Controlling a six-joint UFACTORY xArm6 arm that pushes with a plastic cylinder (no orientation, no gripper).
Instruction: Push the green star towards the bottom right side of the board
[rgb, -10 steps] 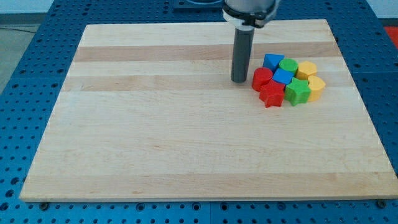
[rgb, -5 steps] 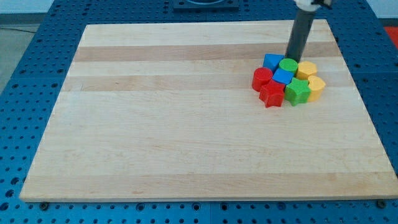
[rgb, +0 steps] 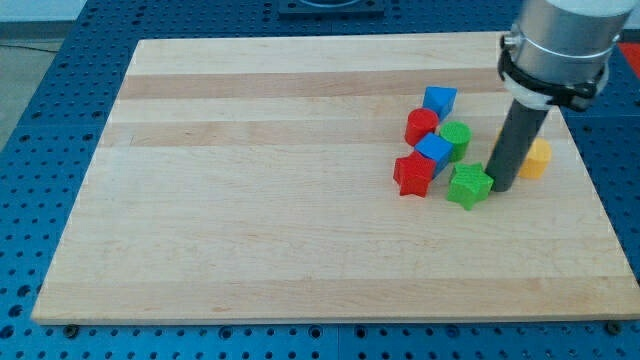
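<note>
**Board contents, right half of frame**

Item 1. My tip (rgb: 502, 187): lower end of my straight dark rod, planted on the pale wooden table (rgb: 250, 220) in the right-centre of the frame. It sits just to the right of the green star block (rgb: 469, 185), touching or nearly touching its right edge. I carry no fingers, so there is nothing to clench or release; the rod only presses sideways.

Item 2. Green star block: lies right of centre, roughly at mid-height of the board, the lowest of the group. It is apart from the board's lower right corner.

Item 3. Red star block (rgb: 413, 174): left of the green star, with a small gap between them.

Item 4. Blue cube (rgb: 433, 150): up and right of the red star, touching or nearly so.

Item 5. Green cylinder block (rgb: 455, 138): just right of the blue cube, above the green star.

Item 6. Red cylinder block (rgb: 421, 125): above the blue cube, at the group's upper left.

Item 7. Second blue block (rgb: 439, 100): topmost of the group, shape angular but hard to tell exactly.

Item 8. Yellow block (rgb: 536, 159): right of my rod, partly hidden behind it; shape cannot be made out.

Item 9. Blue perforated base (rgb: 30, 150): surrounds the table on all sides.
</note>
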